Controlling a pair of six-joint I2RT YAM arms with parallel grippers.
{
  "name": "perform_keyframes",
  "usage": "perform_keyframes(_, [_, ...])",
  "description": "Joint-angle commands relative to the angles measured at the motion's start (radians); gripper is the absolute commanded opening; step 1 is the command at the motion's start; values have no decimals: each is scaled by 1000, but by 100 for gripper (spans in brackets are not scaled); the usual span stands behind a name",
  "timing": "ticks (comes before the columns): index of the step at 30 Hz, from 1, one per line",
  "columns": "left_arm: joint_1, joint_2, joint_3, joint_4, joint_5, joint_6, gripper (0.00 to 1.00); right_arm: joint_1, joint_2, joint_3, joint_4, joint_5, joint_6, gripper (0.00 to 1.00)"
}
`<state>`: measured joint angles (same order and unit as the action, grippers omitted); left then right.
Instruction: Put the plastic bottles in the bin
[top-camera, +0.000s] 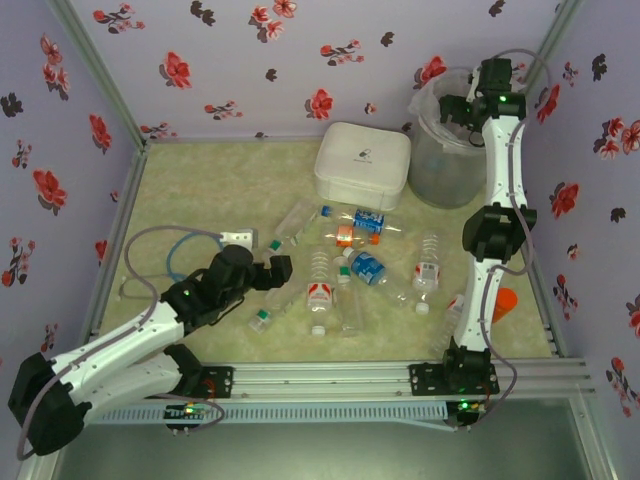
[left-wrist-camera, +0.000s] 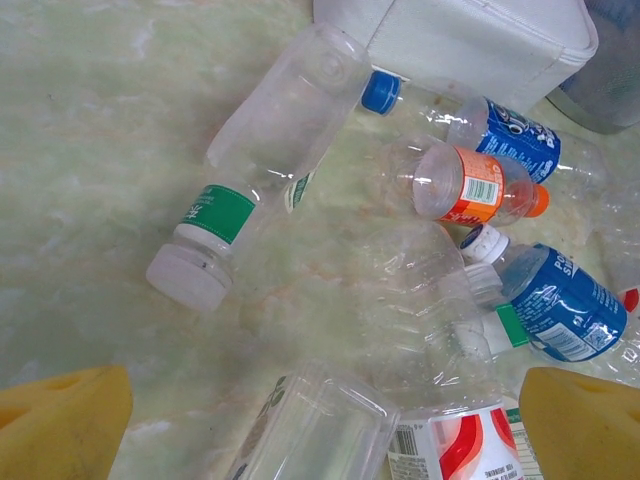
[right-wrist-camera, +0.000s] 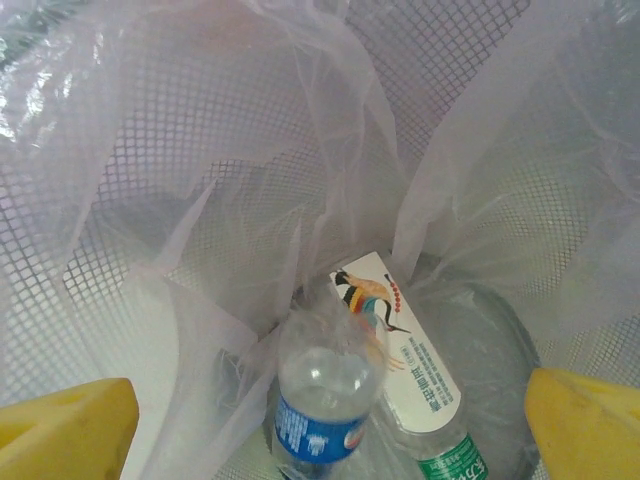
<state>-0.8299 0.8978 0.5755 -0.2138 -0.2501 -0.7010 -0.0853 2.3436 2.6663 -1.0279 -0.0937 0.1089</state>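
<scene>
right hand (right-wrist-camera: 325, 425) spread above bin (top-camera: 436, 180), two bottles (right-wrist-camera: 400, 345) inside

Light's soft and even, coming from overhead, so the tabletop (top-camera: 200, 180) only gets faint, fuzzy shadows under the arms (top-camera: 130, 350). Top view is kinda grainy and low-contrast, and the walls (top-camera: 250, 60) lean outward toward the corners. Left wrist shot looks washed out, small white glare spots on the plastic bottles (left-wrist-camera: 465, 185), yellow fingertips (left-wrist-camera: 60, 420) at the bottom edge blurry. Right wrist: the plastic bag (right-wrist-camera: 300, 120) glows bright.
</scene>
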Motion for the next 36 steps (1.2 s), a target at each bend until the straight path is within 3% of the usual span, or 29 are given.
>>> perform_keyframes(1, [11,5,30,-2,14,14,100,-7,-101,31,-1,20,-3,100])
perform_keyframes(8, [21,51,45,-5,31,45,100,-7,-331,-128,74,54,-11,100])
perform_keyframes(15, [88,184,101,82,128,129,100,-1,-616,-462,204,-13,71,100])
perform_keyframes(23, [248,419,300,-54,265,289,90,5,-1041,-1043,495,-423,269,99])
perform_keyframes(30, [287,651,504,-268,259,508,92,10,-1276,-1253,400,-463,242,99])
perform_keyframes(36, [299,789,596,-341,249,569,86,12,-1403,-1412,384,-471,279,97])
